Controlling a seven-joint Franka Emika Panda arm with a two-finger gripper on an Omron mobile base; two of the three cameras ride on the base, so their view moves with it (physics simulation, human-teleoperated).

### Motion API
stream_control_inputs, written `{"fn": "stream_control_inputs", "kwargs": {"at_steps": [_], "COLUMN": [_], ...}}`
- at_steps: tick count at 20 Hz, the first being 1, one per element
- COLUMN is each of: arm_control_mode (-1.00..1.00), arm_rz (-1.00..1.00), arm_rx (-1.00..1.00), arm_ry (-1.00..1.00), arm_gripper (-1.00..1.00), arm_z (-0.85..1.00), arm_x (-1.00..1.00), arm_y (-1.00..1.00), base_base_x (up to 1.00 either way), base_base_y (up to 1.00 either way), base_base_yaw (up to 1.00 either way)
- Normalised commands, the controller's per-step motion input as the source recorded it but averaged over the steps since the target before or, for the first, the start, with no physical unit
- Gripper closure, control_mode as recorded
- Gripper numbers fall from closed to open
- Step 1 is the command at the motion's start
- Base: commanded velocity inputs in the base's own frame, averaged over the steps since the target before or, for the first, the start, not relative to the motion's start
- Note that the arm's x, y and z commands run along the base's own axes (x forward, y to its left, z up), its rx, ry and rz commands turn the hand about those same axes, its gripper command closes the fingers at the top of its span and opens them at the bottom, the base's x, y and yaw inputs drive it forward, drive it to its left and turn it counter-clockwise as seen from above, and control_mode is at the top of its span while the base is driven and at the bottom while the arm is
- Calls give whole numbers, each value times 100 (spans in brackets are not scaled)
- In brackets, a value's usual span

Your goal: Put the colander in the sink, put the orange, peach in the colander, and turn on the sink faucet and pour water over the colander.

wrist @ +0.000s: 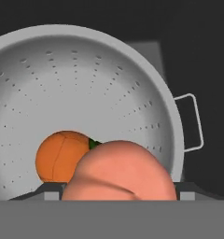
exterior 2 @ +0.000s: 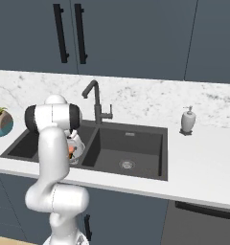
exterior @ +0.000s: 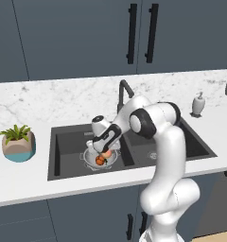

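Observation:
The silver perforated colander stands in the left basin of the dark sink. Inside it lies the deep orange fruit, the orange, seen also from the left base camera as the orange. My gripper hangs low over the colander, its jaws shut on the pale pinkish peach, which spans the gap from finger to finger. From the left base camera the peach sits just above the orange, under the gripper. The gooseneck faucet rises behind the basins; no stream comes from it.
A white soap dispenser stands on the marble counter to the right of the sink. A potted plant sits on the counter to the left. The right basin holds only its drain. Dark cabinets hang above the counter.

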Motion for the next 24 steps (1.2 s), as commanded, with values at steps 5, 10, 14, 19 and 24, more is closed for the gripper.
{"fn": "stream_control_inputs", "kwargs": {"at_steps": [5,10,14,19,24], "arm_control_mode": [-100,-100,-100,-100,-100], "arm_rz": [0,0,0,0,0], "arm_rx": [-2,-1,0,0,0], "arm_ry": [2,8,4,4,0], "arm_gripper": [100,100,100,-100,-100], "arm_z": [-21,-21,-23,-24,-14], "arm_x": [17,14,-3,-8,-11], "arm_y": [0,0,1,2,0], "base_base_x": [0,0,0,0,0], "base_base_y": [0,0,0,0,0], "base_base_yaw": [0,0,0,0,0]}}
